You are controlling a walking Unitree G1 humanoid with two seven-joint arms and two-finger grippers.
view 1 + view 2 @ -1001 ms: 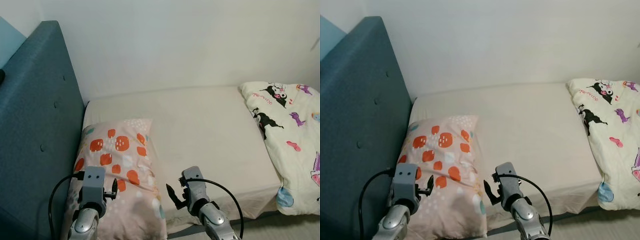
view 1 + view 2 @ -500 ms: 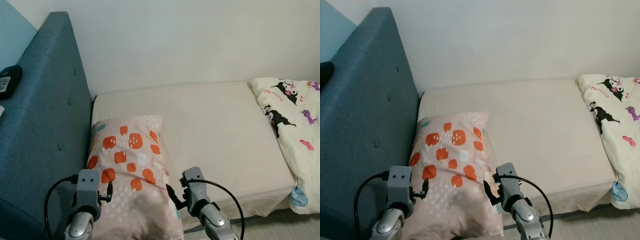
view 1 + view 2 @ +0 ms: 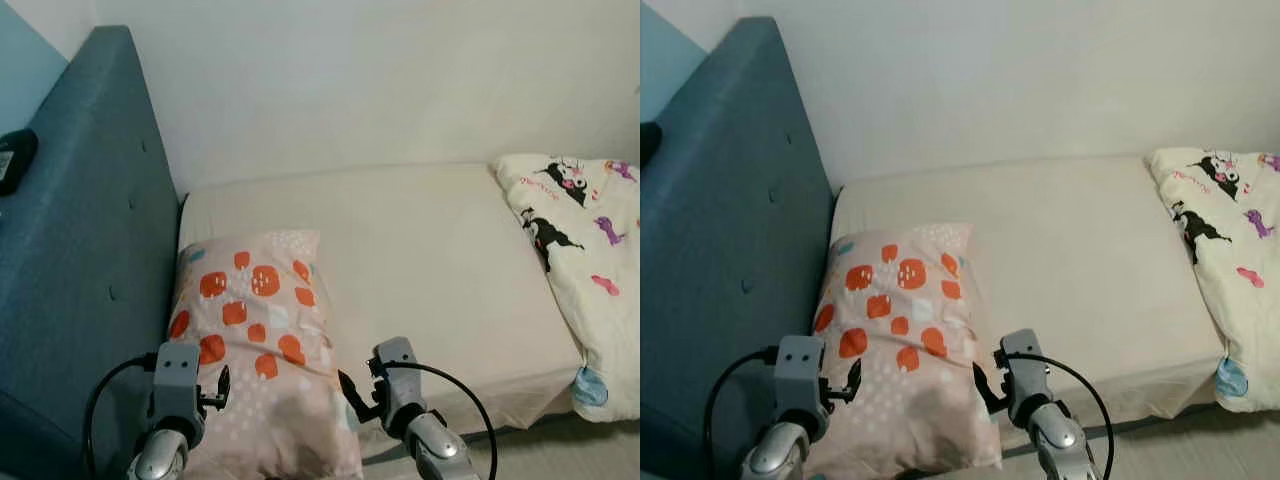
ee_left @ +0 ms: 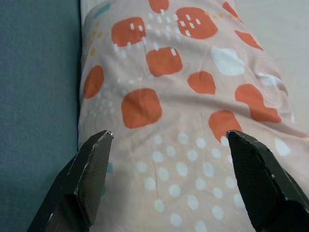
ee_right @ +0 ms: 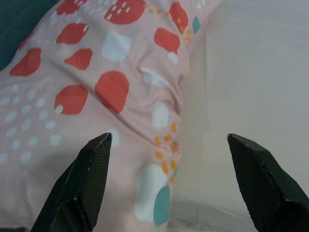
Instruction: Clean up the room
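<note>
- The bed point(image 3: 440, 260) with its cream sheet abuts a teal headboard point(image 3: 70, 250).
- A cartoon-print quilt point(image 3: 585, 250) is bunched at the bed's far end.
- The pink pillow point(image 3: 255, 340) with orange patches lies along the headboard edge, reaching the bed's front edge.
- The left gripper point(image 4: 169, 140) and right gripper point(image 5: 169, 140) hover over the pillow's front end, fingers spread apart, holding nothing.

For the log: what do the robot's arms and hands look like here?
Both arms are silver-grey metal with rounded joints and boxy grey wrist housings. A black cable loops out beside each wrist. The left hand and right hand each have two long, matte black, wedge-shaped fingers tapering to blunt tips. No markings can be made out.
</note>
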